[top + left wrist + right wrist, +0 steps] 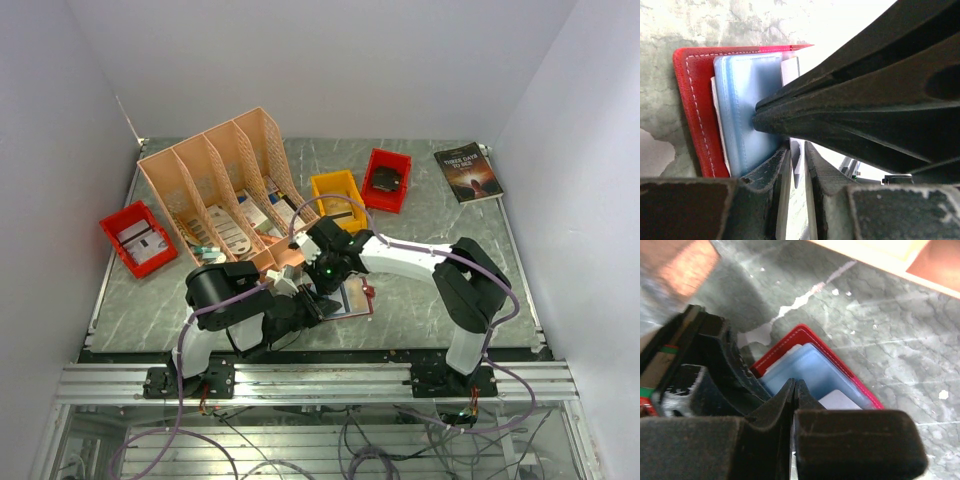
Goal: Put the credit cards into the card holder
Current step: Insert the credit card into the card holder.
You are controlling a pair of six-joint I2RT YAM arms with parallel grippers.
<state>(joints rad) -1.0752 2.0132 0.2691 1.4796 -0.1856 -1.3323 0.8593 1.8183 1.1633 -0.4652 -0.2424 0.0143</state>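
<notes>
The small, square, red leather-like card holder, edged with white stitching, lies open and flat on the grey marbled tabletop, close to the near edge and roughly midway across. Its clear, bluish-tinted plastic pockets face up in a stack on the red inner cover, with a red border showing around their outer side and corner. A thin, pale greyish plastic card shows at the open side of the pockets, touching them. Whether it sits inside a pocket or only rests against one cannot be told.
</notes>
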